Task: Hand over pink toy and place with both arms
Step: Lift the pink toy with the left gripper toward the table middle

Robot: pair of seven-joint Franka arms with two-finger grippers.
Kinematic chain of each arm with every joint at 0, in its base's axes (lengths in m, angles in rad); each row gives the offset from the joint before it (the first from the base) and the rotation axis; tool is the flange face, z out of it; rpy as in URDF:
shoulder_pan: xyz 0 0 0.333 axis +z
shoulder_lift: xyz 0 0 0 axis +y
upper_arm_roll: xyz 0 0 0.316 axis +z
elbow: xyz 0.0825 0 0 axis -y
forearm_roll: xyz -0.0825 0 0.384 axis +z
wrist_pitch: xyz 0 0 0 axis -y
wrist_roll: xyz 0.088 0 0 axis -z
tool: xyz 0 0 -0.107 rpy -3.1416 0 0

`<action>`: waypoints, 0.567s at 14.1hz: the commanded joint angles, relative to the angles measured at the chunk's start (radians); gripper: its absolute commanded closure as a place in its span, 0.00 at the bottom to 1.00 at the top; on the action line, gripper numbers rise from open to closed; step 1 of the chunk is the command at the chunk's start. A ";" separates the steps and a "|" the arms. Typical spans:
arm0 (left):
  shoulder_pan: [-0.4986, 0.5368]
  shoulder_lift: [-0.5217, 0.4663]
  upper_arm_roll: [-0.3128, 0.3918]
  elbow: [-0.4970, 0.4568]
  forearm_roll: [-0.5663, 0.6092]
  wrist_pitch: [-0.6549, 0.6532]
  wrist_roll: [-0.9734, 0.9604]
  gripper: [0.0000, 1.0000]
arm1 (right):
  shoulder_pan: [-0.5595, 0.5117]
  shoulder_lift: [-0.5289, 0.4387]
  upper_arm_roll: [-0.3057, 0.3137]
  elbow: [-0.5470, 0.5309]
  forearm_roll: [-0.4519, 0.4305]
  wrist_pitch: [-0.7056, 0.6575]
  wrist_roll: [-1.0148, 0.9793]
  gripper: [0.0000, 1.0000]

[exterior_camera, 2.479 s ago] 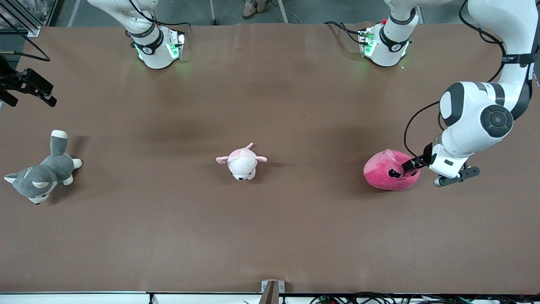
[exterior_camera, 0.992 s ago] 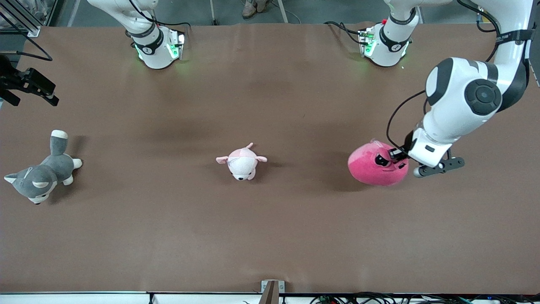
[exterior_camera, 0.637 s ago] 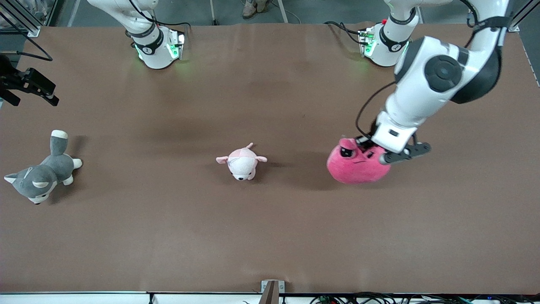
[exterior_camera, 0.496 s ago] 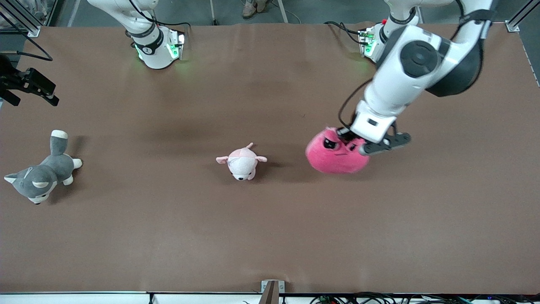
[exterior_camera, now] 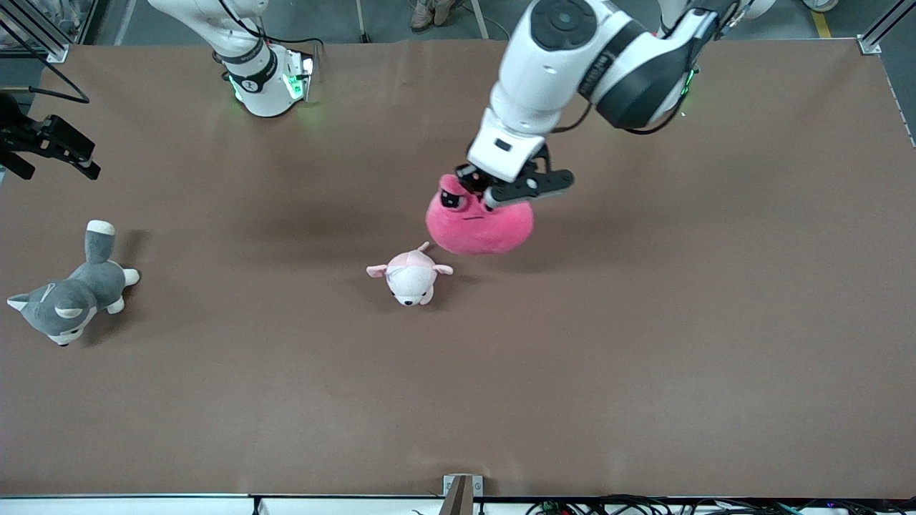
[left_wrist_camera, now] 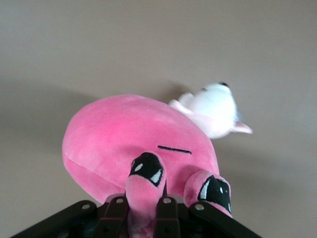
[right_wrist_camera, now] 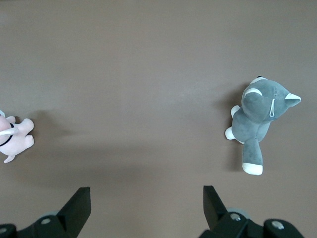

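At the right arm's end of the table (exterior_camera: pixel 644 357), a grey plush cat (exterior_camera: pixel 70 297) is lying on its side, well apart from the pale pink plush animal (exterior_camera: pixel 409 276) that is sitting near the middle of the table and serving as the landmark. Over that same end, the right end effector (right_wrist_camera: pixel 146 210) is waiting in the air with its fingers (right_wrist_camera: pixel 77 208) standing wide apart and gripping nothing; the grey plush cat (right_wrist_camera: pixel 260 121) and an edge of the pale pink plush animal (right_wrist_camera: pixel 15 136) are showing below it. Just beside the pale pink plush animal (left_wrist_camera: pixel 213 111), toward the left arm's end, the pink toy (exterior_camera: pixel 478 218) is hanging clear of the table. The left end effector (exterior_camera: pixel 478 192) is holding it from above, its fingers (left_wrist_camera: pixel 167 218) clamped together on one of the raised eye bumps of the pink toy (left_wrist_camera: pixel 129 139).
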State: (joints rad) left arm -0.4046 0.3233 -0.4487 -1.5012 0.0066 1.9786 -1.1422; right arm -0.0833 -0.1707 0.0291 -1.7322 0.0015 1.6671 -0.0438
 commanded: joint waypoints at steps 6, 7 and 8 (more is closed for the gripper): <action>-0.163 0.140 0.022 0.251 0.012 -0.020 -0.171 1.00 | 0.026 0.019 -0.001 -0.001 0.012 0.000 0.010 0.00; -0.172 0.140 0.022 0.254 0.012 -0.005 -0.171 1.00 | 0.055 0.051 -0.001 -0.001 0.012 0.005 0.009 0.00; -0.177 0.140 0.021 0.254 0.012 0.014 -0.174 1.00 | 0.068 0.077 -0.001 0.000 0.014 0.005 0.010 0.00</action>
State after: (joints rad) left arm -0.5562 0.4460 -0.4366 -1.2925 0.0066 1.9821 -1.2973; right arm -0.0566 -0.1489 0.0310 -1.7373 0.0066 1.6667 -0.0441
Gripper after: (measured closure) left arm 0.828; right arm 0.000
